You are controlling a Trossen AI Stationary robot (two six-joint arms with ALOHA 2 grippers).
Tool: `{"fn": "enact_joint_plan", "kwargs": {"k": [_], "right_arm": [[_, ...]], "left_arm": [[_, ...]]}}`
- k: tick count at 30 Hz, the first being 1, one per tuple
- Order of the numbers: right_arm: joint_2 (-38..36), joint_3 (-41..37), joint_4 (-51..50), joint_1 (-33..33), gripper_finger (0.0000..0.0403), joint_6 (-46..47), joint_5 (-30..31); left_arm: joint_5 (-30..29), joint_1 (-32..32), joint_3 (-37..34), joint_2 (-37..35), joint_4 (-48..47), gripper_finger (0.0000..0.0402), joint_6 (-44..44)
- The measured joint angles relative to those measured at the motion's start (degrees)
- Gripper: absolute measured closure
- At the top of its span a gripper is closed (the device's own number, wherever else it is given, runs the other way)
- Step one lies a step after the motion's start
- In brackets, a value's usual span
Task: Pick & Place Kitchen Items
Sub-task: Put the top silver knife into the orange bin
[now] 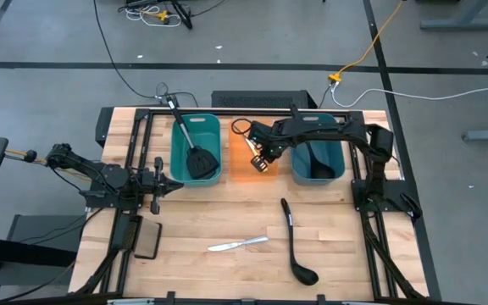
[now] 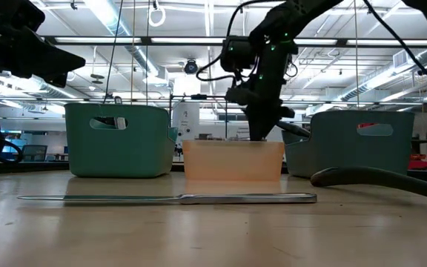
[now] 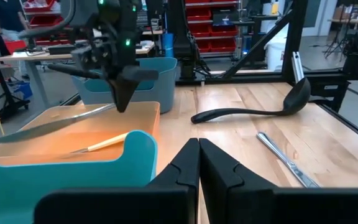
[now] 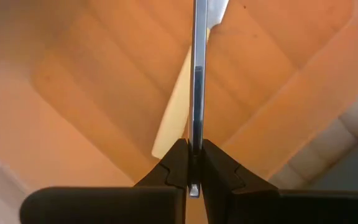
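My right gripper reaches down into the orange bin, shut on a silver table knife. A cream-handled knife lies on the bin's floor below it. A black slotted spatula stands in the teal bin, and a black ladle rests in the blue bin. Another ladle and a silver knife lie flat on the table. My left gripper waits shut and level at the table's left, holding nothing. My right gripper pinches the silver knife near one end between its two fingers, flat sides against the pads. The fingers come from above, pointing steeply down. The knife juts sideways from them, slightly tilted, above the orange bin's floor.
A flat black pad lies near the table's front left. The three bins stand in a row at the table's far side. Bare wooden table lies around the loose ladle and knife. A metal frame borders the far edge.
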Motion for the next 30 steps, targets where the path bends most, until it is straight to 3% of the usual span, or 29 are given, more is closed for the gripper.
{"fn": "enact_joint_plan", "kwargs": {"k": [15, 21, 25, 30], "right_arm": [[1.6, 0.0, -0.1, -1.0, 0.0377, 3.2, -2.4], [1.6, -1.3, 2.8, -0.4, 0.0377, 4.6, -0.9], [1.6, -2.5, 4.2, 0.6, 0.0377, 4.4, 3.5], [1.6, -3.3, 8.1, 1.3, 0.0377, 4.1, 3.6]], "left_arm": [[0.3, 0.0, 0.0, 0.0, 0.0, 0.0392, 0.0], [0.3, 0.0, 0.0, 0.0, 0.0, 0.0387, 0.0], [0.3, 0.0, 0.0, 0.0, 0.0, 0.0391, 0.0], [0.4, 0.0, 0.0, 0.0, 0.0, 0.0393, 0.0]]}}
